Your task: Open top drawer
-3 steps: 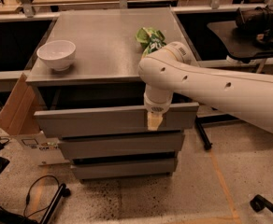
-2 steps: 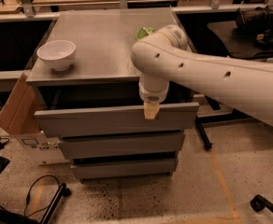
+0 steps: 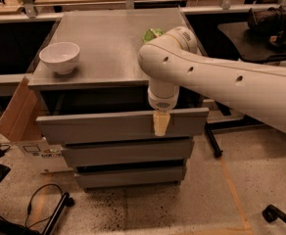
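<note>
Top drawer (image 3: 99,126) sits under the counter (image 3: 113,43) top, uppermost of three grey fronts, pulled partly out with a dark gap behind its front. Claw (image 3: 161,125) hangs off the white arm (image 3: 221,82), pointing down, tan tip over the drawer front's upper edge, right of centre, touching it. Cannot tell if the claw is spread or pressed together. White bowl (image 3: 59,57) on the counter, left side. Green item (image 3: 152,34) at the counter's right, partly hidden by the arm. Middle drawer (image 3: 123,152) and bottom drawer (image 3: 128,176) sit further back. Cardboard box (image 3: 15,114) leans at the left.
</note>
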Motion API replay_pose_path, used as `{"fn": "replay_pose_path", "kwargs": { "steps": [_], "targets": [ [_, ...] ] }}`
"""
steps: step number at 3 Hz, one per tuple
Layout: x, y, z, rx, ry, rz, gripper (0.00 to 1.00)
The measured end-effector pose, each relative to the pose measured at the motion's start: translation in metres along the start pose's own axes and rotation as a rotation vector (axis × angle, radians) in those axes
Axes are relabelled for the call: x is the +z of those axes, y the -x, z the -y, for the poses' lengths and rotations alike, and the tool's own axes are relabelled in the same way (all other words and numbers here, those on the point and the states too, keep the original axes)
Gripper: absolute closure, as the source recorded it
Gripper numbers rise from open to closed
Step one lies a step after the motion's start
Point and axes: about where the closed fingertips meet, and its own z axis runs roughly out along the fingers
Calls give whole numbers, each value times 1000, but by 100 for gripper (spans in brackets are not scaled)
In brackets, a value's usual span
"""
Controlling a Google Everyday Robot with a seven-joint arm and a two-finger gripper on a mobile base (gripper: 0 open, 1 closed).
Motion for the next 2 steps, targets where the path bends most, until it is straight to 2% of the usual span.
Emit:
{"fn": "replay_pose_path", "kwargs": {
  "steps": [1,2],
  "targets": [
    [39,10,2,9,-9,46,0],
    [40,9,2,9,-12,48,0]
  ]
}}
